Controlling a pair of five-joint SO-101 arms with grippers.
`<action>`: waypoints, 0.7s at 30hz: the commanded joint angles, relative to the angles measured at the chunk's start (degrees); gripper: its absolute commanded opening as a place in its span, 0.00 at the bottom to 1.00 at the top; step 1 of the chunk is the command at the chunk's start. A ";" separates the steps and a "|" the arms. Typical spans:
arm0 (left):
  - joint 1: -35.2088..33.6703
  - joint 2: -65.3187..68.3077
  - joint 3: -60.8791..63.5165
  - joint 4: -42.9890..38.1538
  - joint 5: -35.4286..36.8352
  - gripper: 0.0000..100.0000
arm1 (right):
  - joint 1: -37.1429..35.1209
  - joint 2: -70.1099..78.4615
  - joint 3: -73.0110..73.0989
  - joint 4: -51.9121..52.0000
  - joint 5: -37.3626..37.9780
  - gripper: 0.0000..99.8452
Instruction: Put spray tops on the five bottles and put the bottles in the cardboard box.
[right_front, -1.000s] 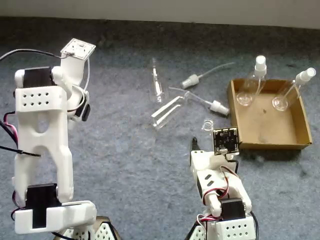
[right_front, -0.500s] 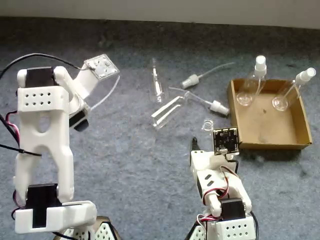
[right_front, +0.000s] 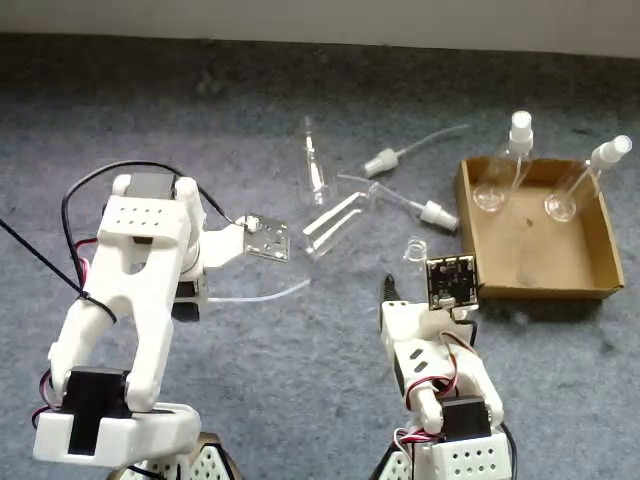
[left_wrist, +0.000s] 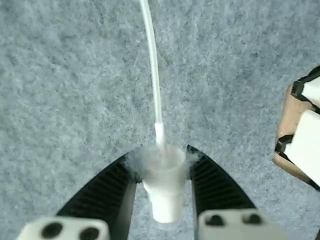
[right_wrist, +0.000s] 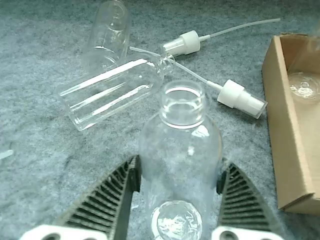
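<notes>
Left gripper (left_wrist: 162, 160) is pinching a spray top (left_wrist: 161, 192), long tube (left_wrist: 150, 60) sticking out. Right gripper (right_wrist: 177, 172) clamps the open bottle (right_wrist: 182, 107) upright, near the cardboard box (right_front: 537, 292). That bendy tube could easily miss the narrow neck and buckle.

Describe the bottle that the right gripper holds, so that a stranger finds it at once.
Find the cardboard box. Close beside it, the right gripper clamps the bottle. It has no spray top, and the other topless bottles lie loose on the table.

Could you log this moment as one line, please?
left gripper: spray top | right gripper: uncapped bottle | cardboard box: two capped bottles
</notes>
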 joint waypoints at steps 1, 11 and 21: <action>3.03 -1.89 4.62 -9.85 -8.00 0.02 | 0.57 -0.22 3.38 -1.01 -0.53 0.17; 4.79 -1.89 18.07 -32.97 -7.91 0.02 | 0.57 -0.22 3.82 -1.01 -0.53 0.17; 5.05 -1.89 18.24 -34.29 -2.64 0.14 | 0.57 -0.22 5.14 -1.10 -0.44 0.17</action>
